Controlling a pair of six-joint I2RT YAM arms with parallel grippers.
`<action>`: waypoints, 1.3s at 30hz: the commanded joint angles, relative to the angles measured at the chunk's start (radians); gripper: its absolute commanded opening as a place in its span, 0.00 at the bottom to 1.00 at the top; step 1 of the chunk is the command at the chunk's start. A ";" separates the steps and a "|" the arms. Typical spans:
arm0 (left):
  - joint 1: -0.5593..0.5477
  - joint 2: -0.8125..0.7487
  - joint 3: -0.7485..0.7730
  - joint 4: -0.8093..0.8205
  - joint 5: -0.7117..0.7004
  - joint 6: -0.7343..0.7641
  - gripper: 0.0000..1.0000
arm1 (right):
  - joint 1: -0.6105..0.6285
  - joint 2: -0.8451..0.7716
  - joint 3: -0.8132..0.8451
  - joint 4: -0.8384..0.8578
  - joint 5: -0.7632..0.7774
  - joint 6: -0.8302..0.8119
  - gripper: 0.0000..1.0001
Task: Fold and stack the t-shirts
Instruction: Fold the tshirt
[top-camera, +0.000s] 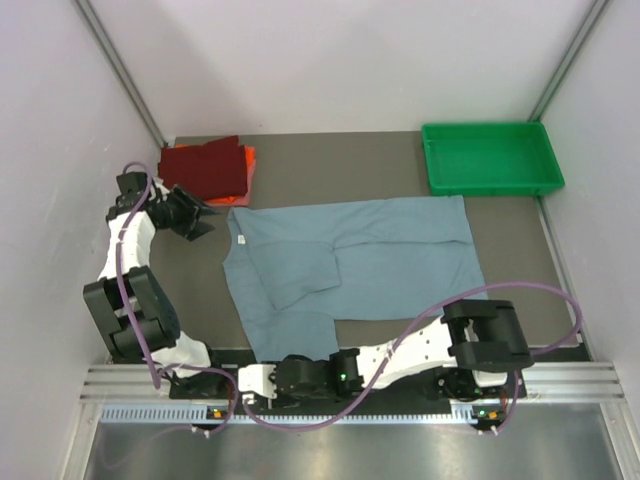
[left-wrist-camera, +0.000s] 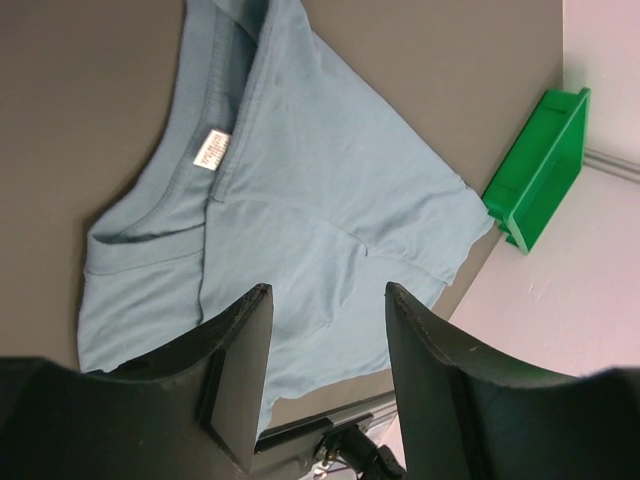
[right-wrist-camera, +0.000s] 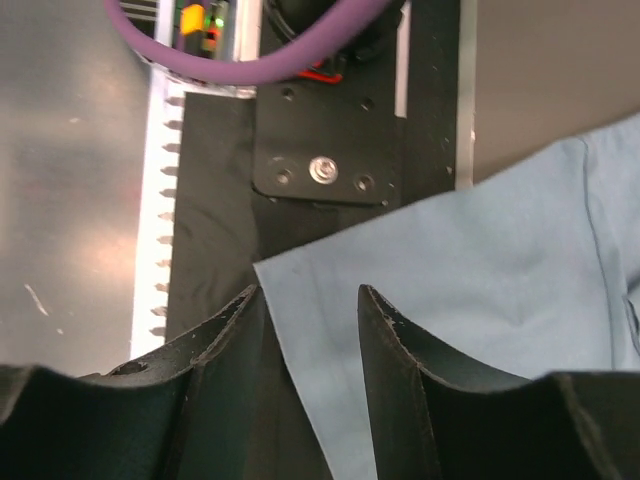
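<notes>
Agape, empty: left pincer (left-wrist-camera: 328, 300) beside collar of grey-blue shirt (top-camera: 350, 265); right pincer (right-wrist-camera: 310, 300), by wrist view alone, over hem corner at table (top-camera: 330, 175) edge.

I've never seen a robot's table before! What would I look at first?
Probably the big grey-blue t-shirt, spread out and partly folded in the middle of the table. Next comes the bright green tray in the far right corner. Then there's the dark red shirt, folded on top of an orange shirt in the far left corner.
</notes>
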 joint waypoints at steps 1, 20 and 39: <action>0.029 0.024 -0.003 0.052 0.033 0.017 0.54 | 0.020 0.028 0.045 0.098 -0.050 -0.012 0.43; 0.073 0.052 0.009 0.062 -0.007 0.017 0.54 | 0.031 0.137 0.040 0.153 -0.021 0.018 0.34; 0.061 -0.022 -0.032 0.036 -0.119 0.086 0.54 | -0.244 -0.041 0.026 0.062 -0.005 -0.011 0.00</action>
